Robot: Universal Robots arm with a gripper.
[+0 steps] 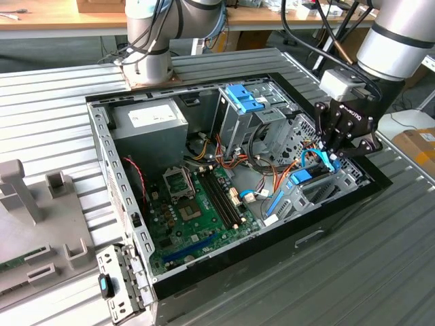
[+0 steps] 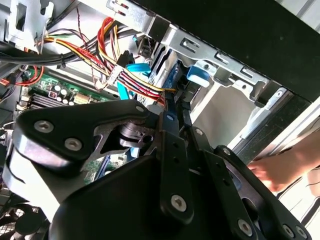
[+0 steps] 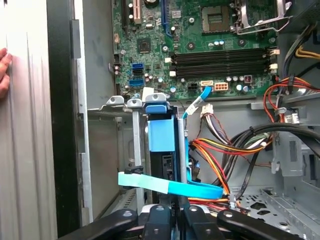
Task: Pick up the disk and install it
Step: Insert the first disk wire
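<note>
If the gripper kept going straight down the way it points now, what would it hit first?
Most likely the disk itself: in the first wrist view the gripper sits right above its blue-railed edge, standing in the drive bay. A flat blue cable crosses just in front; depth is unclear, so it might brush that first.

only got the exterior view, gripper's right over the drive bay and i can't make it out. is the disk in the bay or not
Observer: Yes. In the first wrist view the disk stands on edge inside the metal bay, with its blue carrier toward the camera.
Operator: anything lying across it
Observer: A flat blue cable runs across the disk's near end, just ahead of the gripper.
Operator: anyone near the case
Observer: In the second wrist view a person's hand lies just outside the case wall, beside the bay.
</note>
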